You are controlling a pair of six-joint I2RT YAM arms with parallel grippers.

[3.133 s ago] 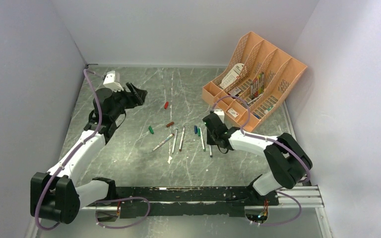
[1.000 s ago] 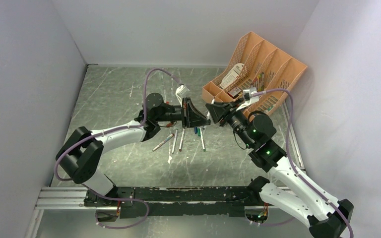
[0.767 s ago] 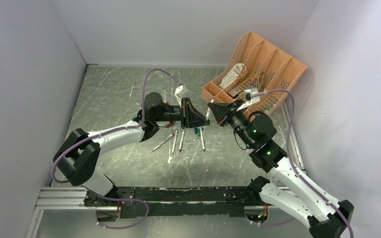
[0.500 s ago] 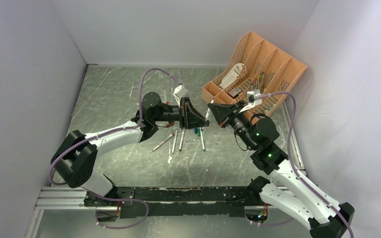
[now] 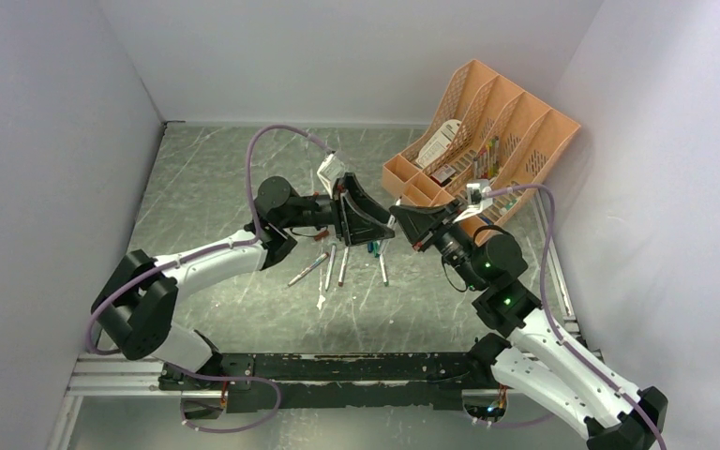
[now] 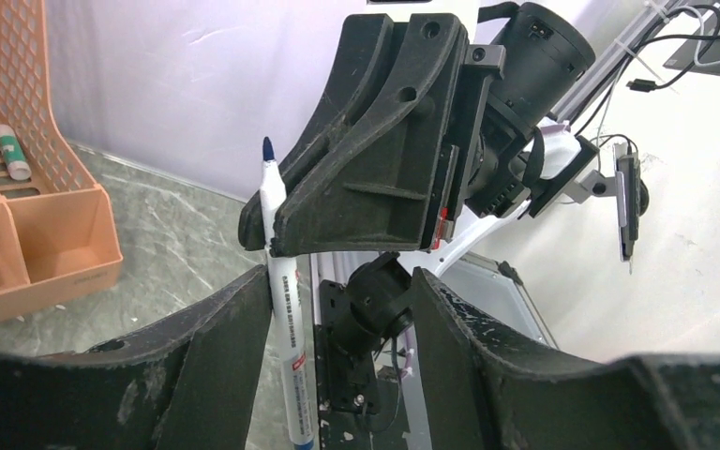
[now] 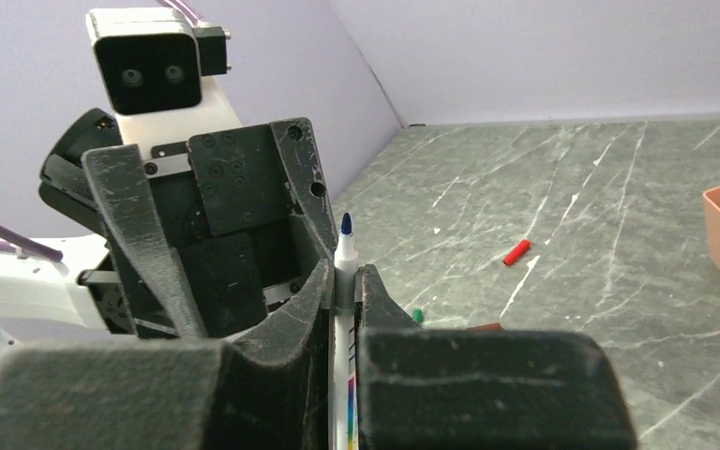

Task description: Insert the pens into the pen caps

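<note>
A whitish pen (image 7: 341, 384) with a bare blue tip (image 6: 267, 150) stands upright above the table, with my right gripper (image 7: 342, 277) shut on its barrel. My left gripper (image 6: 337, 281) faces it with jaws partly open. The barrel (image 6: 288, 347) runs along the inner edge of the left finger, and I cannot tell whether they touch. From above, the left gripper (image 5: 378, 228) and the right gripper (image 5: 399, 218) meet nose to nose over the loose pens (image 5: 330, 265). A red cap (image 7: 517, 251), a green cap (image 7: 416, 315) and a brownish cap (image 7: 484, 327) lie on the table.
The orange organiser (image 5: 487, 150) leans at the back right with bunched coloured pens in it. Its low front compartments (image 6: 28, 234) show in the left wrist view. Grey walls close in on both sides. A black rail (image 5: 356, 367) runs along the near edge.
The right gripper has shut on the blue-tipped pen. The left gripper, open wider before, has moved up and across to the pen and is closing.
</note>
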